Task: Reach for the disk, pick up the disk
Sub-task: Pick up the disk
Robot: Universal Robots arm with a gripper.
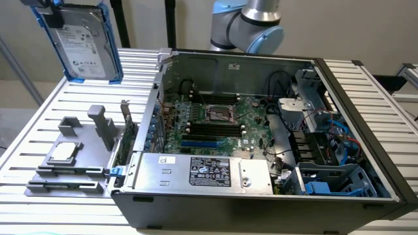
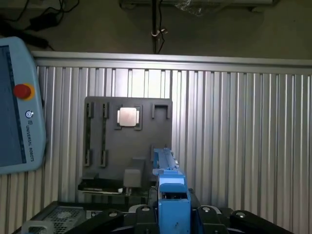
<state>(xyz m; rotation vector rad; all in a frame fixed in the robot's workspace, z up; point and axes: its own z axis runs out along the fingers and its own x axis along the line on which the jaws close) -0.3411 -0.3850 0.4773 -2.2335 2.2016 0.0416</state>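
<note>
**Disk is in the gripper and up in the air**

Status from where I stand: reach and pick both look done. The disk (image 1: 83, 41) hangs upright, well above the slatted table (image 1: 78, 103), at the far left of the exterior view. Label faces the camera, blue frame around it. It touches neither the table nor the computer case (image 1: 365, 103).

The gripper (image 1: 51, 14) is clamped on the disk's upper end. In the wrist view the blue frame runs edge-on straight out from between the jaws, so the grip looks centred.

Directly below the disk in the wrist view is the grey fixture plate (image 2: 97, 146), with the small square chip (image 2: 127, 117) sitting in its pocket, untouched. The control tablet (image 2: 19, 107) lies on the table.

The case is open, with a blue drive bay (image 1: 326, 183) showing in its near corner.

My read: nothing is left of this task as worded.
</note>
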